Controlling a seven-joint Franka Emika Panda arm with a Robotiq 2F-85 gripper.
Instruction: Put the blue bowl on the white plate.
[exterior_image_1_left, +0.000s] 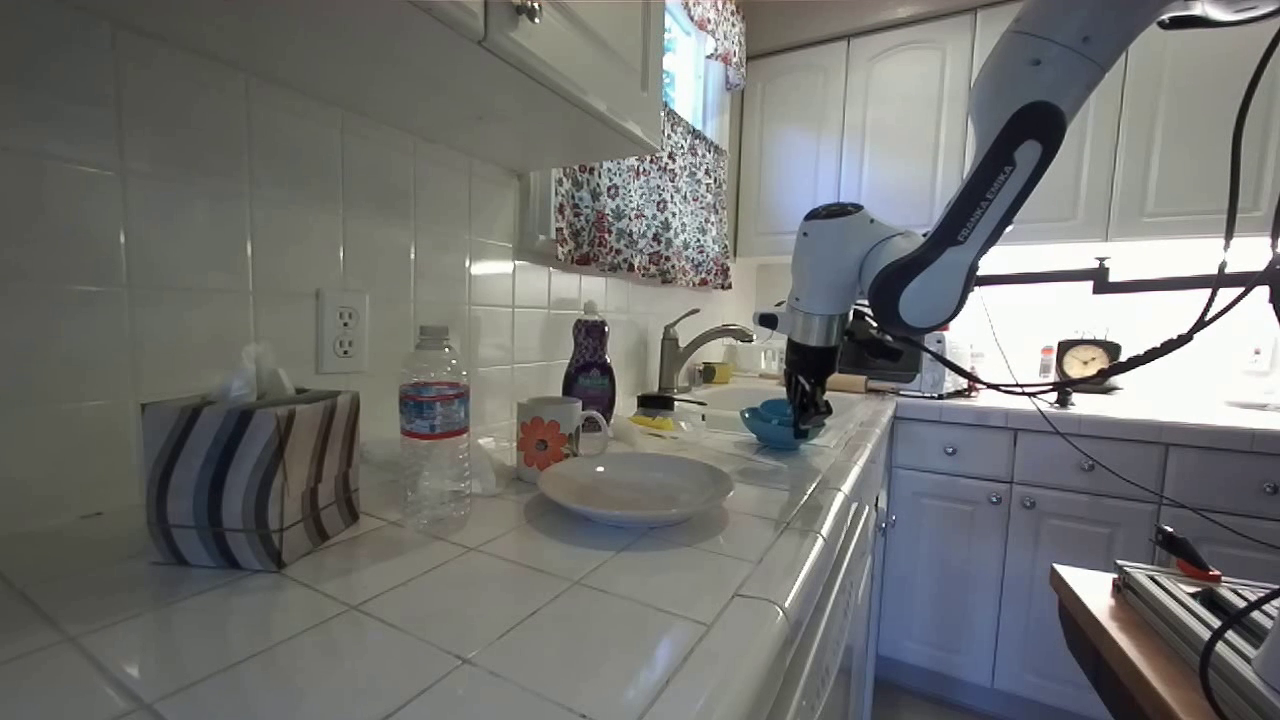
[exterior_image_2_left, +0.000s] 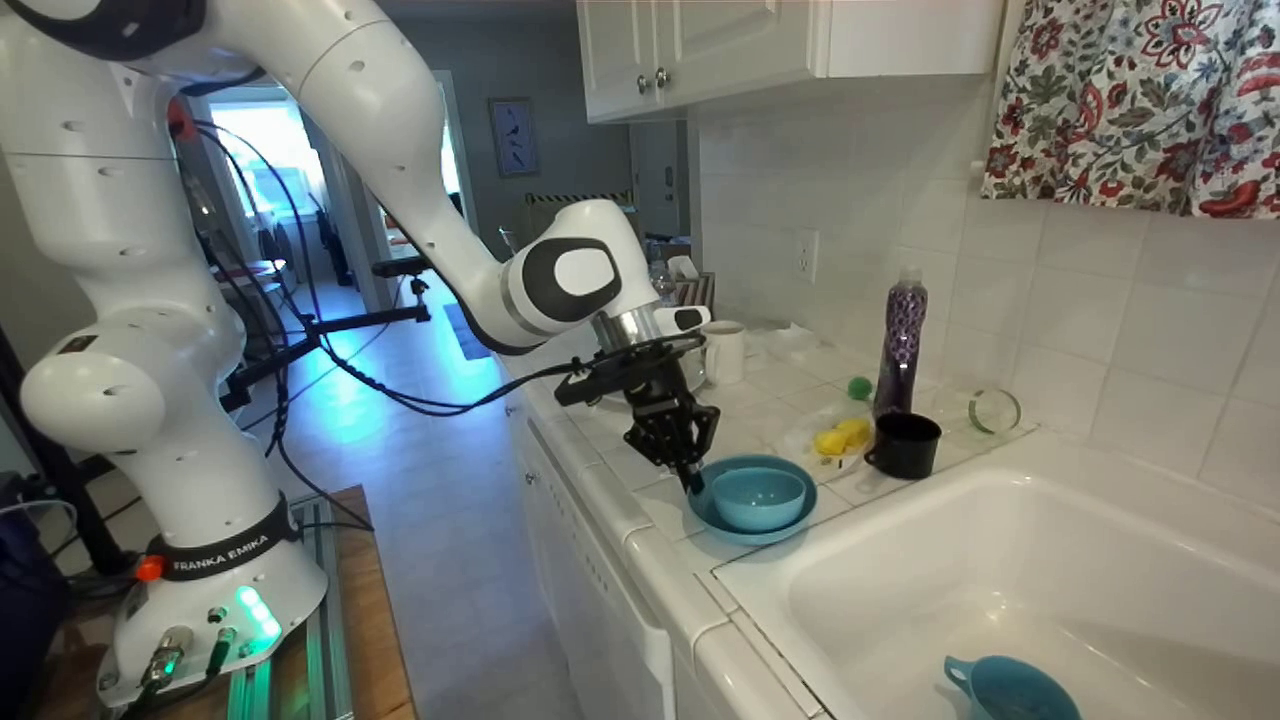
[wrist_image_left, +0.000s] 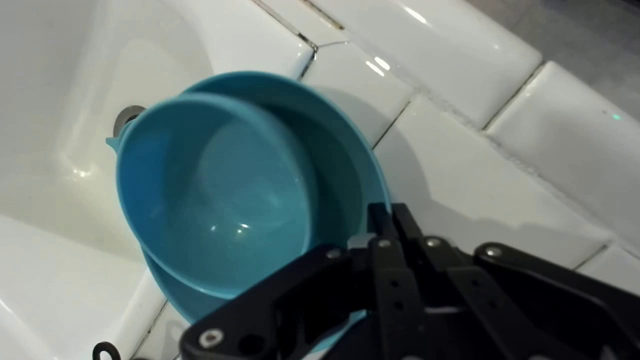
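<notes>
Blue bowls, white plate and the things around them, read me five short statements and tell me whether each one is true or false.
1. The smaller blue bowl sits inside the larger blue bowl. True.
2. The larger blue bowl is on the white plate. False: it is apart from the plate, close to the sink.
3. The gripper straddles the rim of the larger blue bowl. True.
4. The flowered mug lies on its side. False: it stands upright.
5. A blue cup with a handle is in the sink. True.

Seen low, bare tile (exterior_image_1_left: 757, 472) apparently lies between bowls (exterior_image_2_left: 758, 502) and plate (exterior_image_1_left: 636, 486), whose wall (exterior_image_1_left: 440, 250) side a mug (exterior_image_1_left: 546, 438) crowds.
</notes>
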